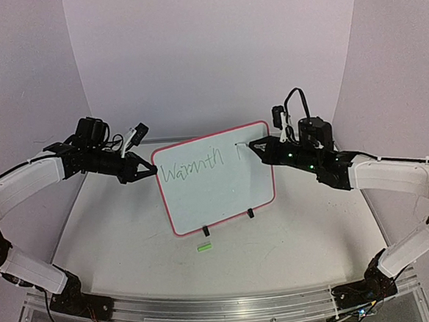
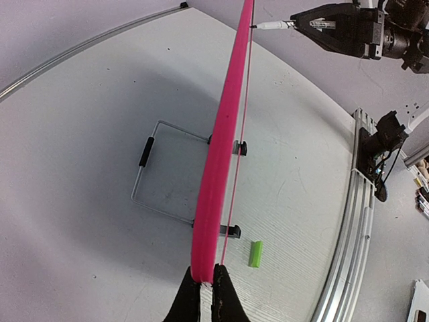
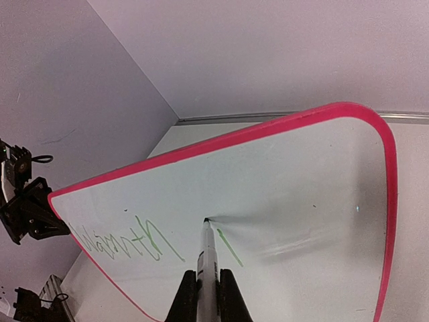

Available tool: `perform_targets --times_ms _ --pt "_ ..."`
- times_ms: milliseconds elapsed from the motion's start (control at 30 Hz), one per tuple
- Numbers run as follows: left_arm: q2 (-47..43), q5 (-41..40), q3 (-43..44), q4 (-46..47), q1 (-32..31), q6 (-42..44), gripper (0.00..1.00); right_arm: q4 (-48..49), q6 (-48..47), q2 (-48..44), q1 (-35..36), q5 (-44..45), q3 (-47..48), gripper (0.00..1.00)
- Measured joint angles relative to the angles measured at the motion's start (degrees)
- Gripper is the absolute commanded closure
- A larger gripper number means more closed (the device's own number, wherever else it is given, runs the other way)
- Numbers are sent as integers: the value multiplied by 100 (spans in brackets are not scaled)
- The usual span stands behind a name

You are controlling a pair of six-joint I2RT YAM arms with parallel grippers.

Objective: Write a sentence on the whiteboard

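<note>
whiteboard spot: whiteboard [image 1: 224,193] propped up mid-counter on a wire stand [image 2: 161,168], white face toward the near side, two little black clips [image 1: 205,229] hooking the bottom edge.

writing: green writing [image 1: 191,166] reads "Warmth" on the upper left of the face, plus one short stroke just right of it. Plenty of sentence left to go, by the look of it.

left gripper: left gripper [image 1: 150,173] clenched on the pink frame at the left edge, pinching it front to back.

right gripper: right gripper [image 1: 254,145] clamped on a marker [image 3: 208,248], tip touching the face right next to that last stroke.

handling guess: probably light and stiff, but glossy and slick, and only resting on thin wire. Likely to tip back or skate under pen pressure, so the pinch on the frame looks like the right place to hold; rounded rim, not the face.

pen pressure: light touch, probably. Too hard and the whole thing shoves away.

counter clutter: small green block [image 1: 203,246] lying on the counter [image 1: 131,233] just in front, near side.
</note>
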Motion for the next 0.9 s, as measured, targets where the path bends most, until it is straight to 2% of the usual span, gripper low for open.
perform_targets --times_ms 300,900 --pt "0 0 0 -4 -5 4 100 84 28 -572 0 157 -303 100" --pt "0 0 0 -4 -7 4 100 38 68 -249 0 231 -326 100"
